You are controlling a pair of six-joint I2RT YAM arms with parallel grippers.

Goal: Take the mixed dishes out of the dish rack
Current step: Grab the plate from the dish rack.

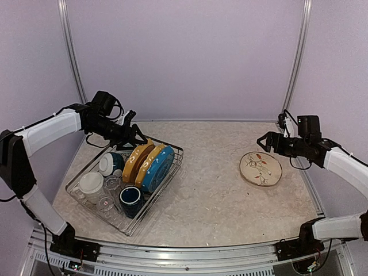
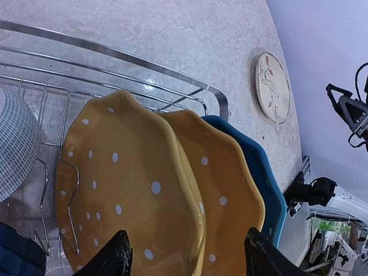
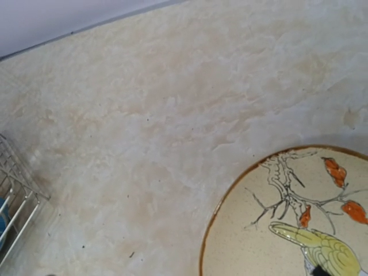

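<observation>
Left jaws are up at the far end of the dish rack (image 2: 115,56), spread wide and gripping nothing yet. My wrist view has one dark finger (image 2: 118,256) in front of the first yellow dotted plate (image 2: 126,190) and the other finger (image 2: 259,256) out past the second yellow plate (image 2: 224,190). The plate rims run between them, and whether a pad touches a rim, I cannot tell.

Both yellow plates stand on edge in the rack's far right part. The blue dotted plate (image 2: 261,167) stands just to the right of them, nearest the rack's right wall. A grid-patterned bowl (image 2: 14,144) sits at the rack's far left side. The cream mug (image 1: 92,184) is on the rack's left, the navy mug (image 1: 131,198) is toward its near end, and clear glasses (image 1: 106,204) stand between those two.

Over to the right: the cream plate (image 1: 260,168), painted with a bird on a branch, lies flat on the desk (image 1: 213,201), well apart from the rack on its right. My right jaws hang above that plate's far edge, spread and empty. The right wrist view shows only part of the painted plate, bare desk and a corner of the rack's wire.
</observation>
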